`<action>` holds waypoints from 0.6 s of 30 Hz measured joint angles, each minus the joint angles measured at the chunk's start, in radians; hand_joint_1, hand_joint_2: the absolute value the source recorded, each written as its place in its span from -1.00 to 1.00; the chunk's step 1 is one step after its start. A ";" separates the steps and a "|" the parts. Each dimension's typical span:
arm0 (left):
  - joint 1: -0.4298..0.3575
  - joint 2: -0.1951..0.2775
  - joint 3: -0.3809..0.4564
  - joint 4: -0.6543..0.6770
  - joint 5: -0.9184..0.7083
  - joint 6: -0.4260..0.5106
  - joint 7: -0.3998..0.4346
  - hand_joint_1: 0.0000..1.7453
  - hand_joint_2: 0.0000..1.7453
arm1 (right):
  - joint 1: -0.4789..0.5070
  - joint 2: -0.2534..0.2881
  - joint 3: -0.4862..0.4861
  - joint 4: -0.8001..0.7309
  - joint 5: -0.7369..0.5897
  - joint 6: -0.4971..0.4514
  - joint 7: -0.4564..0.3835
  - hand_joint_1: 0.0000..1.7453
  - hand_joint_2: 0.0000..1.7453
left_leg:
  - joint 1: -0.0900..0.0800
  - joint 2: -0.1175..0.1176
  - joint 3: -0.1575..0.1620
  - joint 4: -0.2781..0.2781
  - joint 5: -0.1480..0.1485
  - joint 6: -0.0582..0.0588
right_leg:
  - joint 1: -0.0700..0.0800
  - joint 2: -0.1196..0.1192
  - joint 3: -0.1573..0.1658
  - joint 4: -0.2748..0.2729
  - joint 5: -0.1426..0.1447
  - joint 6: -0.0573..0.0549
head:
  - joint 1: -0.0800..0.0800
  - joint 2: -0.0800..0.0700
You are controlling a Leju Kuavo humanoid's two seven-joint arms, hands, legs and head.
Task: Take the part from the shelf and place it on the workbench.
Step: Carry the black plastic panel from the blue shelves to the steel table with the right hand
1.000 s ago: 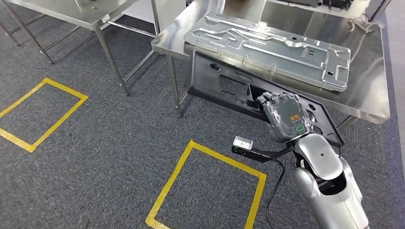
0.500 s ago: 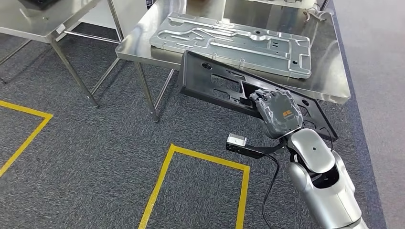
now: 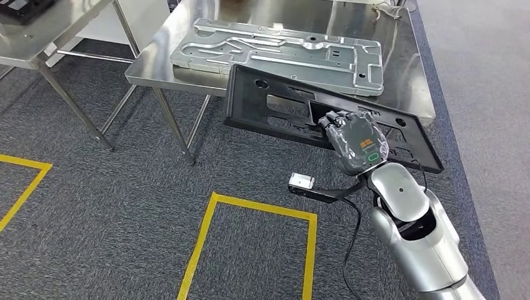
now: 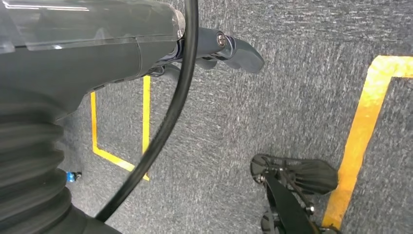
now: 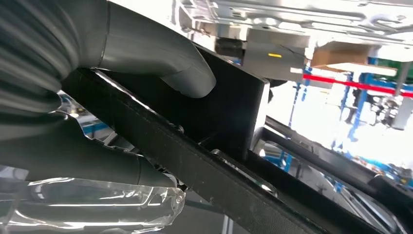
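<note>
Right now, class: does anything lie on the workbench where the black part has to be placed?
Yes. A silver metal panel covers much of the workbench, just beyond the black part held by the right robot hand.

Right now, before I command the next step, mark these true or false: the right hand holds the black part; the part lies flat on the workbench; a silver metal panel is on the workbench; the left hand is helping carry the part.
1. The right hand holds the black part: true.
2. The part lies flat on the workbench: false, it is held tilted at the bench's near edge.
3. A silver metal panel lies on the workbench: true.
4. The left hand helps carry the part: false, it hangs over the carpet.
</note>
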 joint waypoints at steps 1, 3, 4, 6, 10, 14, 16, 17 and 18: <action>0.000 0.000 0.000 0.000 0.000 0.000 0.000 -1.00 1.00 | -0.004 0.004 0.003 0.004 0.005 0.005 0.001 1.00 1.00 | 0.001 0.001 0.003 -0.004 0.001 -0.003 | 0.001 0.001 0.001 0.000 -0.001 -0.003 | 0.000 0.000; -0.001 0.000 0.002 0.000 0.000 0.000 0.000 -1.00 1.00 | -0.017 0.017 0.013 0.016 0.015 0.016 0.002 1.00 1.00 | 0.001 0.002 0.008 -0.010 0.002 -0.008 | 0.002 0.002 0.002 0.000 -0.003 -0.008 | 0.000 0.000; -0.001 0.000 0.004 0.000 -0.001 0.000 0.000 -1.00 1.00 | -0.026 0.023 0.021 0.024 0.018 0.019 0.002 1.00 1.00 | 0.001 0.002 0.010 -0.013 0.002 -0.011 | 0.002 0.002 0.002 0.000 -0.004 -0.009 | 0.000 0.000; -0.002 0.000 0.005 0.000 -0.003 0.000 0.000 -1.00 1.00 | -0.046 0.035 0.039 0.041 0.023 0.023 0.002 1.00 1.00 | 0.002 0.002 0.012 -0.016 0.004 -0.016 | 0.002 0.002 0.003 0.001 -0.005 -0.011 | 0.000 0.000; -0.001 0.000 0.006 0.000 -0.014 -0.003 -0.009 -1.00 1.00 | -0.087 0.051 0.074 0.076 0.024 0.028 0.001 1.00 1.00 | 0.003 0.002 0.013 -0.019 0.005 -0.021 | 0.003 0.002 0.003 0.001 -0.005 -0.014 | 0.000 0.000; -0.001 0.000 0.006 0.000 -0.021 -0.003 -0.021 -1.00 1.00 | -0.114 0.057 0.105 0.104 0.021 0.039 0.000 1.00 1.00 | 0.003 0.002 0.013 -0.019 0.005 -0.025 | 0.003 0.002 0.003 0.002 -0.005 -0.014 | 0.000 0.000; -0.001 0.000 0.006 0.000 -0.023 0.000 -0.024 -1.00 1.00 | -0.120 0.059 0.118 0.115 0.018 0.040 -0.001 1.00 1.00 | 0.002 0.002 0.013 -0.018 0.005 -0.026 | 0.003 0.002 0.004 0.001 -0.005 -0.014 | 0.000 0.000; -0.001 0.000 0.006 0.000 -0.024 0.001 -0.026 -1.00 1.00 | -0.123 0.060 0.125 0.120 0.016 0.040 -0.002 1.00 1.00 | 0.002 0.002 0.013 -0.017 0.004 -0.025 | 0.002 0.002 0.004 0.001 -0.005 -0.014 | 0.000 0.000; -0.001 0.000 0.006 0.000 -0.026 0.002 -0.029 -1.00 1.00 | -0.126 0.061 0.130 0.124 0.014 0.040 -0.002 1.00 1.00 | 0.001 0.002 0.013 -0.016 0.003 -0.024 | 0.001 0.002 0.004 0.000 -0.005 -0.014 | 0.000 0.000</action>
